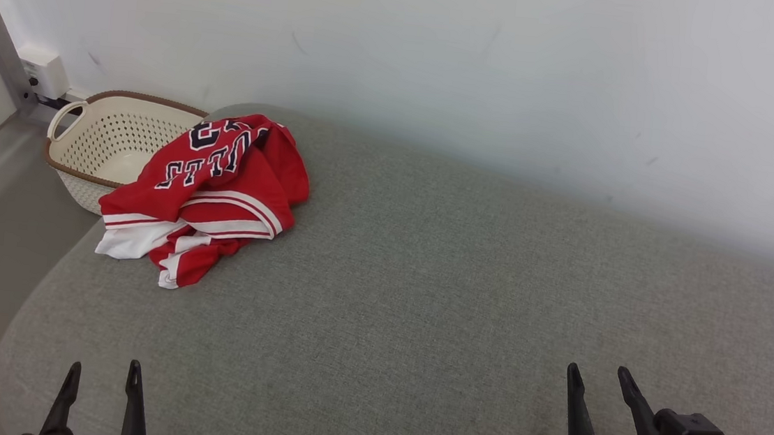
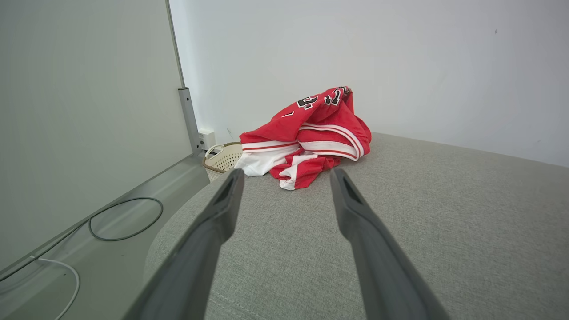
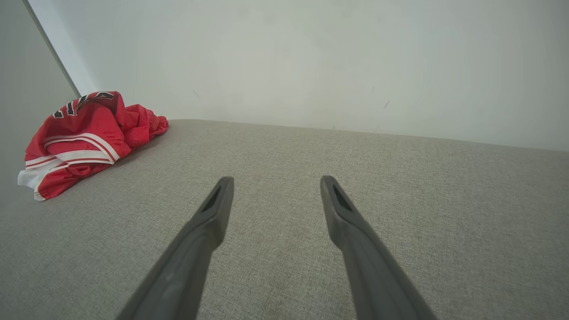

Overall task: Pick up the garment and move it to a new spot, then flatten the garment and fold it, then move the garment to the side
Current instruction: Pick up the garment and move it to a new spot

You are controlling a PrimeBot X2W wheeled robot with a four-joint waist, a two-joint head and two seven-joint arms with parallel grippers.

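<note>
The garment (image 1: 210, 191) is a red jersey with white stripes and dark lettering, crumpled in a heap at the far left corner of the grey cushion (image 1: 456, 308). It also lies ahead in the left wrist view (image 2: 311, 133) and at the far left of the right wrist view (image 3: 84, 138). My left gripper (image 1: 103, 369) hovers open at the near left, well short of the heap, with nothing between its fingers (image 2: 222, 209). At the near right my right gripper (image 1: 599, 376) is open and empty too, its fingers (image 3: 213, 213) over bare fabric.
A cream perforated basket (image 1: 103, 143) stands on the floor just past the cushion's left corner, partly under the jersey. A white wall (image 1: 512, 67) runs along the back. A dark cable (image 2: 126, 220) loops on the floor to the left.
</note>
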